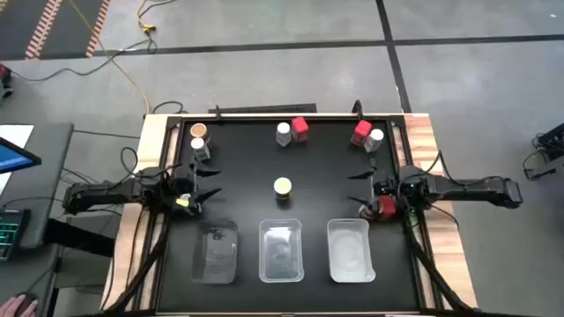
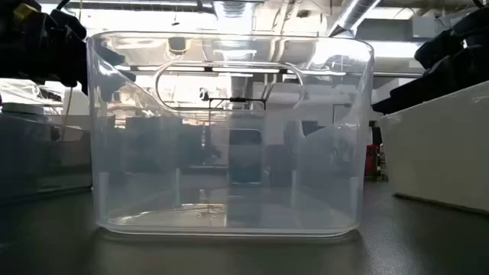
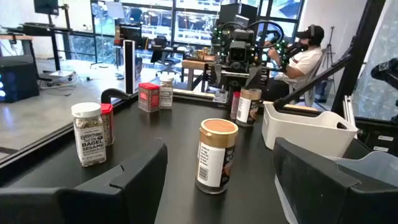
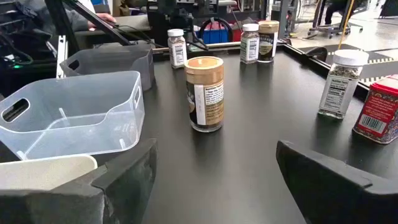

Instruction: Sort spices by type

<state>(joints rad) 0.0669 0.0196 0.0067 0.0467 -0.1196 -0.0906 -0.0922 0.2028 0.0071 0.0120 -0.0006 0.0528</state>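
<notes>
Black matte counter point(image 1: 247, 176). Cream-lidded round jar point(image 1: 282, 188) stands mid-counter between both grippers, touching neither. Left gripper point(image 1: 208, 183) spread, empty. Right gripper point(image 1: 359, 188) spread, empty; red-capped jar point(image 1: 385, 207) just beside it. Three plastic trays point(image 1: 281, 252) along near edge.

centre: tan-lidded jar point(image 1: 282, 187) stands alone, bare counter point(image 1: 242, 167) on every side | front edge: three trays point(image 1: 281, 251) in a row, narrow gaps | back edge: jar clusters point(image 1: 293, 131), open lanes between
</notes>
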